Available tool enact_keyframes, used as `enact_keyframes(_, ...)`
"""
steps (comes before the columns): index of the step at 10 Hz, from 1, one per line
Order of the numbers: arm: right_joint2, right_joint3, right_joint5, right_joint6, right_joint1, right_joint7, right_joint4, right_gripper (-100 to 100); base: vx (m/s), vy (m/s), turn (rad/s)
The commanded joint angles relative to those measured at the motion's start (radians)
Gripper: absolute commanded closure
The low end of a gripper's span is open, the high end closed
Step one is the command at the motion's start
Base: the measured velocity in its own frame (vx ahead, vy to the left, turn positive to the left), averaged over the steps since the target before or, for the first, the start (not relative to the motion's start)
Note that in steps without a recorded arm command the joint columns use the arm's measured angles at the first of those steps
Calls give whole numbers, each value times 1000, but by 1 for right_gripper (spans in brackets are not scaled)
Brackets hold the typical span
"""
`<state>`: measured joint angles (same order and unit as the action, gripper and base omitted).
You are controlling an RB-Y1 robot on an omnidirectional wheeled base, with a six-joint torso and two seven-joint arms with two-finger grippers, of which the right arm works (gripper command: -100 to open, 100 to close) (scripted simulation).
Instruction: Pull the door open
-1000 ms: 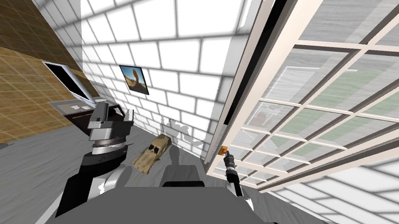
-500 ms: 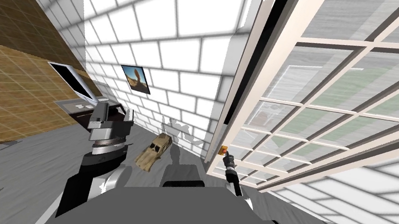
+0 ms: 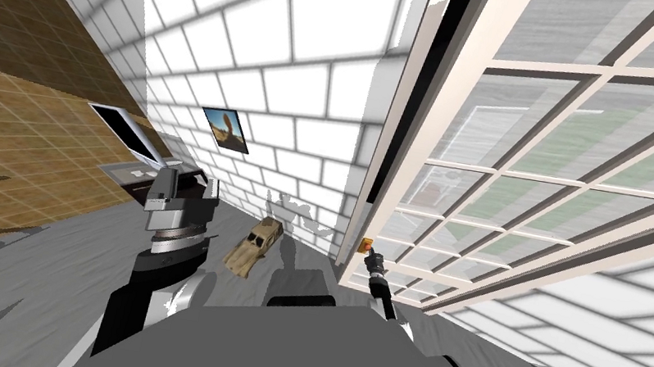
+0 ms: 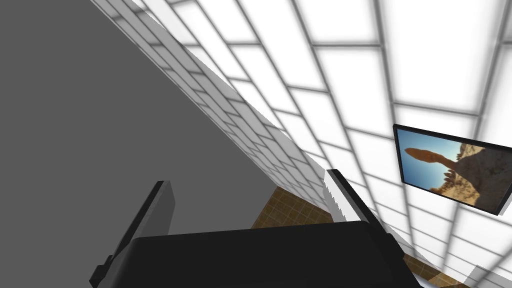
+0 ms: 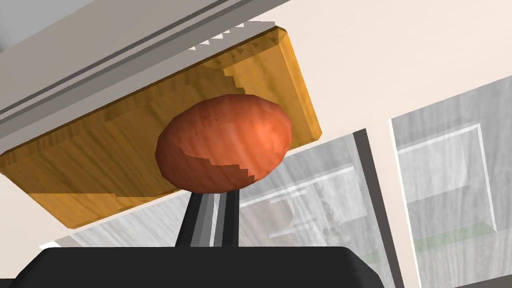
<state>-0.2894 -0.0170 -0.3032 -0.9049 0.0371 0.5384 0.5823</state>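
Observation:
The door (image 3: 565, 192) is a pale frame with many glass panes, standing ajar with a black area (image 3: 426, 85) at its edge. An orange-red knob (image 3: 367, 244) on a yellow plate (image 5: 125, 155) sits low on its frame. My right gripper (image 3: 370, 255) reaches up to that knob. In the right wrist view the knob (image 5: 225, 142) hides the fingertips, and the right gripper (image 5: 210, 196) is shut, its two fingers close together under it. My left gripper (image 3: 185, 188) is raised on the left, away from the door. In the left wrist view the left gripper (image 4: 250, 187) is open and holds nothing.
A tan toy car (image 3: 254, 246) lies on the grey floor by the white brick wall, just left of the door. A framed picture (image 3: 227, 129) hangs on that wall. A white-framed dark panel (image 3: 127, 134) stands further left, beside brown tiling.
The whole head view has slid a little: the picture and the panel have shifted right, so I have turned slightly. The door, the knob and my right gripper hold the same places.

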Motion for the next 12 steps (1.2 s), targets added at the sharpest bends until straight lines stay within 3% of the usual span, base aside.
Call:
enact_keyframes(1, 13, -20, -7, -10, 9, 47, 17, 100, -23, -9, 9)
enact_keyframes(2, 6, -12, -24, 14, -19, 54, 37, -100, -46, -27, -13)
enact_keyframes(5, 9, -22, -43, 17, -21, 98, 45, -100, -67, -4, 41)
enact_keyframes(12, 22, -59, -112, 24, -26, 276, 75, -100, -57, -4, 23)
